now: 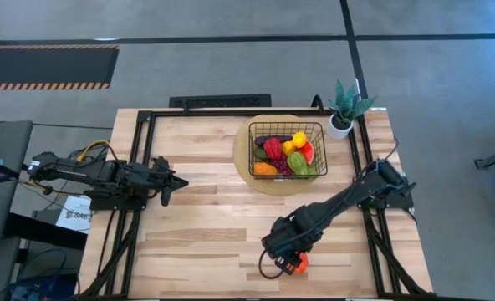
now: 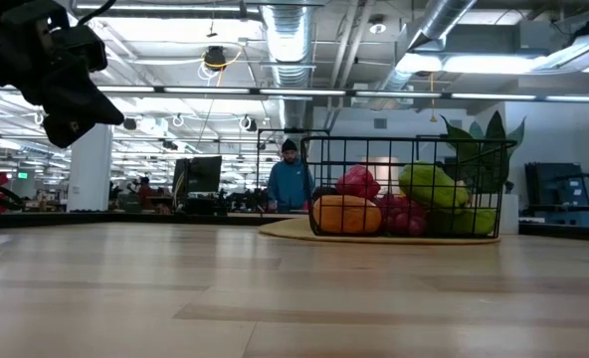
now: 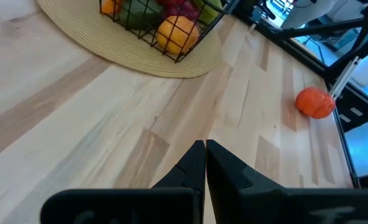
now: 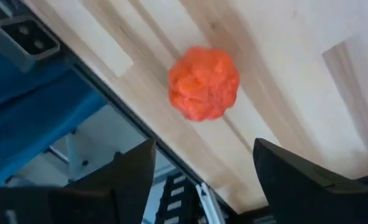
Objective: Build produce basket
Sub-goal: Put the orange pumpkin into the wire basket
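Your right gripper (image 4: 199,168) stands well above the front edge of the table (image 1: 206,209), and its two dark fingers (image 4: 308,180) are spread well apart with nothing between them. Below the fingers lies an orange-red bumpy fruit (image 4: 204,83) on the bare wood, close to the table edge; it is free, no finger touches it. In the high view you see the same fruit (image 1: 298,263) as a small orange spot right beside the gripper head, near the front of the table and well apart from the basket.

Your left gripper (image 3: 205,163) is at the left side of the table, raised above the wood. Its fingers are pressed together, tip against tip, and they hold nothing. From its wrist view you can see the orange-red fruit (image 3: 314,102) far off, near the dark frame rail.

The basket (image 1: 287,150) sits at the back of the table, right of the middle, on a round tan mat (image 1: 243,163). It is already filled with produce: an orange pepper (image 2: 345,214) at the front, a red piece (image 2: 357,182) above it, a green piece (image 2: 432,185) beside, a yellow lemon (image 1: 299,139) and some dark purple pieces. A potted green plant (image 1: 345,107) stands just beside the basket at the back right corner.

In the low view a person in a blue jacket (image 2: 290,181) stands far behind the table, in the room
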Motion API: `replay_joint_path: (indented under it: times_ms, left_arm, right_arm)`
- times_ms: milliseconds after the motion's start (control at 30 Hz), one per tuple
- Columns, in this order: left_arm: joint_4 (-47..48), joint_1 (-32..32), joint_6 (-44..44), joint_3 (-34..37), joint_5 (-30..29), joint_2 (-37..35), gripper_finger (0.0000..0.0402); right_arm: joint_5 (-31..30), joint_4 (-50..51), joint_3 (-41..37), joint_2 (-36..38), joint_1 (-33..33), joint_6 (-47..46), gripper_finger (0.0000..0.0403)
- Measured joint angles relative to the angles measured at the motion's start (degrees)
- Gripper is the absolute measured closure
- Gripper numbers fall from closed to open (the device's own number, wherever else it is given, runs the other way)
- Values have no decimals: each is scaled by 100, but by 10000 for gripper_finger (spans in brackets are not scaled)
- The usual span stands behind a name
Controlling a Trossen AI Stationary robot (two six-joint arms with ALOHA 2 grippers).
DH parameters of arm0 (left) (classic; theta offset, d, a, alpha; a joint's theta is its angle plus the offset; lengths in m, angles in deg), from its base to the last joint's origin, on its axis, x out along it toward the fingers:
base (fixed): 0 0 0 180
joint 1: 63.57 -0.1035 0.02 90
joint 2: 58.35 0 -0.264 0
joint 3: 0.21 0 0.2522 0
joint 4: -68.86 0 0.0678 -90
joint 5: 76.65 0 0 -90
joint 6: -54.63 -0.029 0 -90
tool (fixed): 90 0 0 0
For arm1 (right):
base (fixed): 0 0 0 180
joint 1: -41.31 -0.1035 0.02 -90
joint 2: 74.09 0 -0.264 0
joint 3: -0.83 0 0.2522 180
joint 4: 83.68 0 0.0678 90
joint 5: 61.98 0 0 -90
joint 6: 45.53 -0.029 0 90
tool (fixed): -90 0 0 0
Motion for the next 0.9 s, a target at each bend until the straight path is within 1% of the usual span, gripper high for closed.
replay_joint_path:
  times_ms: [200, 333, 433, 567, 800, 900]
  left_arm:
    - [33, 1, -20, 0, -3, 0, 401]
    - [148, 1, -16, 0, -2, 1, 401]
    - [152, 1, -14, 0, -2, 1, 401]
    - [186, 1, 5, 0, -2, 1, 401]
    - [293, 1, 4, 0, -2, 1, 401]
    - [297, 0, 4, 0, -2, 3, 401]
  right_arm:
    - [288, 48, 3, -210, -63, -38, 106]
    - [268, -48, 1, -221, -62, -20, 106]
    - [117, -135, 1, -221, -62, -9, 106]
    - [125, -227, 1, -221, -62, 178, 106]
    - [131, -759, 1, -221, -62, 151, 106]
    - [131, -902, 1, -221, -62, 355, 106]
